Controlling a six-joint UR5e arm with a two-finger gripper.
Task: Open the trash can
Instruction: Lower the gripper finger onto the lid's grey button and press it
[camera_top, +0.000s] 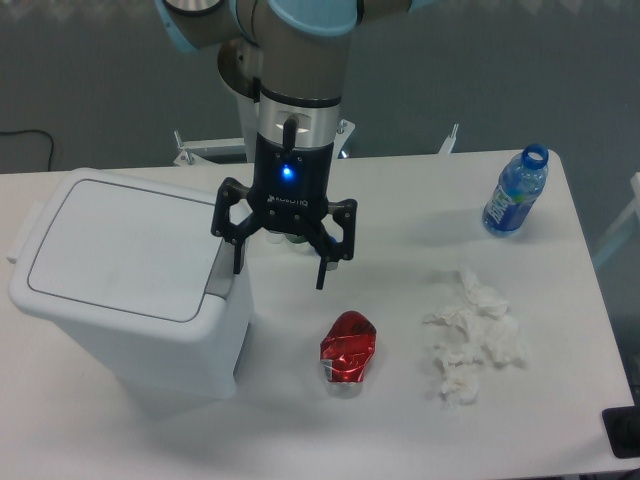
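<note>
With the gripper (280, 270) poised beside the closed trash can (130, 285) at the table's left, fingers (238, 252) spread wide and empty, the approach seems underway; next, press the grey tab (222, 266).

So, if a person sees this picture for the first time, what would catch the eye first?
Probably the big white trash can at the table's left, lid shut. Next, the black gripper with its blue light, open, one finger over the can's grey push-button tab. Then the crushed red can in front, the tissues to its right, and the water bottle at the far right.
</note>
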